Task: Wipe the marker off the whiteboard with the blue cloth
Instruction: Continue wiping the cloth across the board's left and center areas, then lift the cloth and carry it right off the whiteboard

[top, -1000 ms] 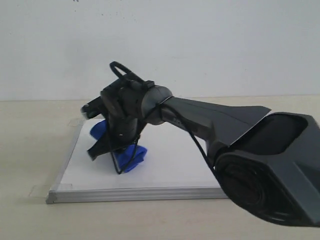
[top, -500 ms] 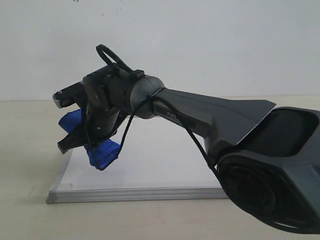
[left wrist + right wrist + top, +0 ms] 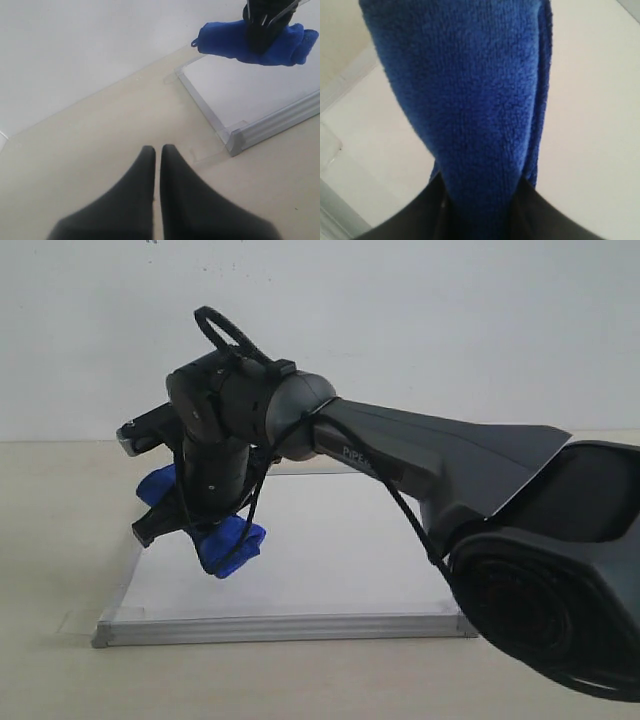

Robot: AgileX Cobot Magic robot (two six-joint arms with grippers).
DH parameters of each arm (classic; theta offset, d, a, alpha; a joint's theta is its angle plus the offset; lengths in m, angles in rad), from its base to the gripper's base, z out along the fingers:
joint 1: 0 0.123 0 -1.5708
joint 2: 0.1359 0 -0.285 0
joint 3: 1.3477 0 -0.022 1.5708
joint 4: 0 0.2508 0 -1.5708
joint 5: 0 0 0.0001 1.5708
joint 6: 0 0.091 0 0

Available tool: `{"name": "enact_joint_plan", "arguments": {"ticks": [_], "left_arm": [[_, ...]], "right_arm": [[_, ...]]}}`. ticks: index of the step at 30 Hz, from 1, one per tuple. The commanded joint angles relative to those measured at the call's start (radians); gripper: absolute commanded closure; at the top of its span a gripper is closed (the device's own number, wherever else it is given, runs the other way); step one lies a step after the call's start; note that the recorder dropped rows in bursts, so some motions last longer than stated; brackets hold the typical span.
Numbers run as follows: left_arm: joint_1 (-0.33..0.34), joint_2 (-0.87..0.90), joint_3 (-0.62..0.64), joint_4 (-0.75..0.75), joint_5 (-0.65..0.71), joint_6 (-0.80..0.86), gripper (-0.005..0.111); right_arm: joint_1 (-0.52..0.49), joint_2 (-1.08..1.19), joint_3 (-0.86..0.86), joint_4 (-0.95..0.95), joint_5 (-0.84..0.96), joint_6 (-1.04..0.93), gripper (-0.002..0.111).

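Blue cloth (image 3: 228,542), pinched in the right hand (image 3: 198,528), hangs over the whiteboard (image 3: 340,560) at frame left. No marker shows, so wiping looks done. The left hand (image 3: 156,156) is pressed together.

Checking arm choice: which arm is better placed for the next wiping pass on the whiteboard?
Right. The right gripper holds the blue cloth over the whiteboard; the left gripper is shut, empty, off the board.

Cloth (image 3: 232,545) in right pincer (image 3: 195,522), over whiteboard (image 3: 340,560) left part; whiteboard on table (image 3: 60,540).
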Motion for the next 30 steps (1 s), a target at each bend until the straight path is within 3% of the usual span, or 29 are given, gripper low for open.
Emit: {"name": "enact_joint_plan", "arguments": {"ticks": [1,9,18,24,30], "left_arm": [[0.002,-0.003,0.003,-0.002,-0.003,0.005,0.103],[0.002,-0.003,0.003,-0.002,-0.003,0.005,0.103],[0.002,-0.003,0.003,-0.002,-0.003,0.005,0.103],[0.002,-0.003,0.003,-0.002,-0.003,0.005,0.103],[0.002,-0.003,0.003,-0.002,-0.003,0.005,0.103]], "right_arm": [[-0.007,-0.05,0.0,-0.037,0.058,-0.004,0.109],[-0.007,-0.06,0.0,-0.107,0.195,-0.006,0.109],[-0.01,-0.124,0.015,-0.214,0.198,0.001,0.109],[-0.037,-0.209,0.159,-0.219,0.186,0.016,0.109],[-0.051,-0.348,0.407,-0.225,0.048,0.063,0.109]]}}
